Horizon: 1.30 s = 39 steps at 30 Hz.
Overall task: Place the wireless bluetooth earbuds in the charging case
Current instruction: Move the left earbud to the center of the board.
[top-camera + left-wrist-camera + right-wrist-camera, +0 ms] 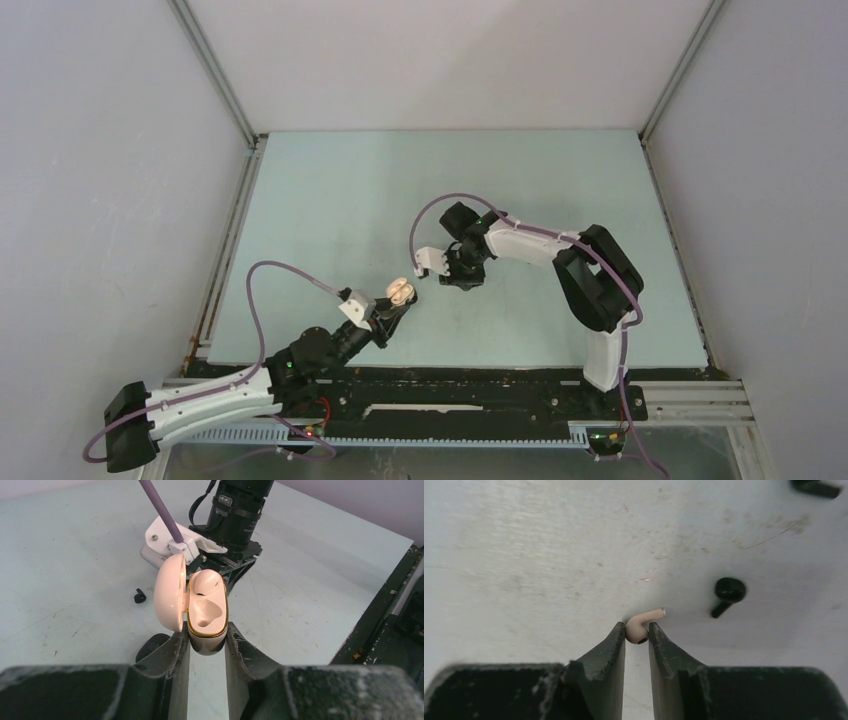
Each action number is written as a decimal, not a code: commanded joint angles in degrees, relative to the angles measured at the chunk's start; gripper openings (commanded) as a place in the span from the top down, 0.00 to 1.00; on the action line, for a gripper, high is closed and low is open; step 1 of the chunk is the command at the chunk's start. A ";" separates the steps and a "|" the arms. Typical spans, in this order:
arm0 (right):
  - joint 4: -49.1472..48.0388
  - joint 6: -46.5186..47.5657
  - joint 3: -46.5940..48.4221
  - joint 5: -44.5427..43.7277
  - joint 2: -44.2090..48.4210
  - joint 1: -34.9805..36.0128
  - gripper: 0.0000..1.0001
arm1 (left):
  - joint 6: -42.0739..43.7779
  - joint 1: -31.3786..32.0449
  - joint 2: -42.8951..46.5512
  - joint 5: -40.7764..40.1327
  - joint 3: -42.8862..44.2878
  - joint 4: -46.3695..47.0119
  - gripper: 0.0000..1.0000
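Just past the black rail (450,378) on the table's (330,190) near edge, the left gripper (207,642) was clamped on the lower body of the charging case (207,622). Its worn, scuffed black fingers pressed both sides. The case was a smooth, glossy oval in pale beige with a gold rim. Its long axis ran away from the wrist, in line with the fingers. The rounded lid (169,592) stood hinged open to the left. The seated earbud (206,582) filled the far pocket, and the near pocket was a bare moulded hollow.

Just beyond the case, the right gripper (637,632) was down at the table. Its dark wedge-shaped fingertips were closed against both sides of the beige earbud (644,622). That earbud lay flat with its bulb between the tips, and its short stem pointed ahead and to the right in the right wrist view. A little to its right lay a black earbud (726,594), glossy and round-headed, with its stem angled back toward the fingers. A dark object (816,487) farther off was cut by the frame edge, and I could not tell what it was.

The tabletop was a matte pale blue-green with fine scratches and specks. Open surface stretched left, right and far behind both grippers. Plain grey walls (100,200) met the table at metal corner strips (215,75).
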<state>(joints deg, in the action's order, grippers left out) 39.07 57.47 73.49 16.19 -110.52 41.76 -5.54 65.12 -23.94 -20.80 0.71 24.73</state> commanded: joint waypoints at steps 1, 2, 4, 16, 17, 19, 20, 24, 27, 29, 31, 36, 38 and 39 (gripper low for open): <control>11.99 -16.84 0.94 6.83 -2.67 -0.48 0.80 | 1.14 0.18 0.71 -0.31 0.59 2.44 1.00; 12.91 -19.69 0.95 8.13 -2.89 -0.53 0.77 | 1.22 0.18 0.85 -0.30 0.61 2.27 1.00; 14.64 -24.61 0.51 12.18 -3.08 -0.75 0.67 | 1.36 0.18 1.12 -0.40 0.67 1.93 1.00; 19.84 -29.34 0.39 18.68 3.88 -3.28 0.41 | 1.81 0.18 2.37 0.27 1.66 -0.38 1.00; 19.75 -28.29 0.37 17.95 5.02 -4.02 0.43 | 1.70 0.18 2.55 0.31 1.66 -0.55 1.00; 19.93 -24.99 0.40 17.65 7.34 -5.08 0.47 | 1.59 0.18 2.82 0.36 1.58 -0.77 1.00; 19.72 -22.91 0.20 17.65 8.67 -5.30 0.50 | 1.54 0.18 2.85 0.36 1.54 -0.83 1.00; 8.92 -14.98 -7.04 16.38 18.32 -5.15 0.55 | 1.58 0.18 2.40 0.39 1.71 -0.91 1.00; -1.37 -10.69 -13.12 14.72 25.03 -3.80 0.53 | 1.52 0.18 1.99 0.39 2.13 -0.97 1.00; -4.08 -10.74 -13.81 12.08 25.74 -1.90 0.49 | 1.25 0.18 2.09 0.37 2.42 -1.44 1.00; -3.32 -12.04 -12.76 9.20 23.90 0.78 0.49 | 0.79 0.18 2.51 0.04 2.45 -1.58 1.00; -3.33 -18.41 -12.15 3.85 17.39 5.21 0.55 | -0.83 0.18 3.90 -3.04 2.24 -2.90 1.00; -3.95 -20.42 -12.19 3.26 15.81 5.73 0.56 | -1.17 0.18 4.28 -3.88 2.03 -3.25 1.00; -4.64 -21.27 -12.34 2.98 15.36 5.75 0.57 | -1.22 0.18 4.34 -3.97 1.93 -3.42 1.00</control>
<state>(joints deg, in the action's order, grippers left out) 37.74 40.75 60.42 23.16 -92.88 46.98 -5.63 65.12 -20.51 -22.04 0.75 20.99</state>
